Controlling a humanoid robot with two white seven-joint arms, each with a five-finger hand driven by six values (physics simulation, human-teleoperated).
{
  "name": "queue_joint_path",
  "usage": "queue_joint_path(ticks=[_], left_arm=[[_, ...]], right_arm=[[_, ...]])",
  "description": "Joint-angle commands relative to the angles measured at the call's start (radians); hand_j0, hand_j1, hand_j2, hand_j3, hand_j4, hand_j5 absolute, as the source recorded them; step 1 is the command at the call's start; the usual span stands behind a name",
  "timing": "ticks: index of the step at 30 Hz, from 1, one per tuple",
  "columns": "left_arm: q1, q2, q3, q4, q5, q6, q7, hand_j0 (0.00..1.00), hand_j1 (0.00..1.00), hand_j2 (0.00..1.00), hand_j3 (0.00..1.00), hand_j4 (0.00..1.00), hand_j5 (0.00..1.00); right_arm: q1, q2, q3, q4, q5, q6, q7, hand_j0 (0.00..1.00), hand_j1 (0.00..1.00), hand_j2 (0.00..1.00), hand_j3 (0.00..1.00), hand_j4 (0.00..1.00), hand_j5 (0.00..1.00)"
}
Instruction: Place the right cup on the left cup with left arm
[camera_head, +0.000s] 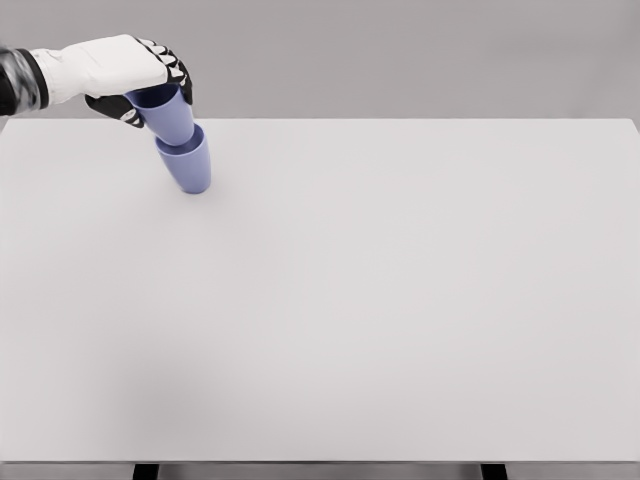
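Upper cup (168, 112), blue, sits with its base sunk into the mouth of the lower cup (188, 163), the two nested and touching. Both are the same blue and the same tapered shape. The pair leans: the upper cup tilts up and to the left, its open rim pointing toward the hand, and the lower cup leans the same way, though less. The lower cup's base rests on the table (380, 300), near the far left corner of the top.

The left hand (125, 75) comes in from the picture's left edge, white on the back with dark fingers (176, 72). Its fingers are curled round the rim end of the upper cup, clamped on it, with the thumb side showing dark below the cup and the other fingertips showing over the top. The hand touches only the upper cup; the lower cup stands free of it.

The table is a plain pale slab that fills most of the view, with a grey wall (400, 50) behind it. Two dark table legs (146, 471) show at the bottom edge. A faint shadow lies on the top just right of the lower cup.
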Motion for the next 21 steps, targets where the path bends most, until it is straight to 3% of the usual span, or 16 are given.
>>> queue_joint_path(ticks=[1, 21], left_arm=[[0.0, 0.0, 0.0, 0.001, 0.004, 0.003, 0.001, 0.59, 0.59, 0.59, 0.59, 0.59, 0.59], [0.006, 0.01, -0.004, -0.015, 0.012, 0.003, 0.001, 0.6, 0.6, 0.6, 0.6, 0.6, 0.6]], right_arm=[[0.0, 0.0, 0.0, 0.0, -0.001, 0.0, 0.0, 1.0, 1.0, 1.0, 1.0, 1.0, 1.0], [0.0, 0.0, 0.0, 0.0, -0.001, 0.0, 0.0, 1.0, 1.0, 1.0, 1.0, 1.0, 1.0]])
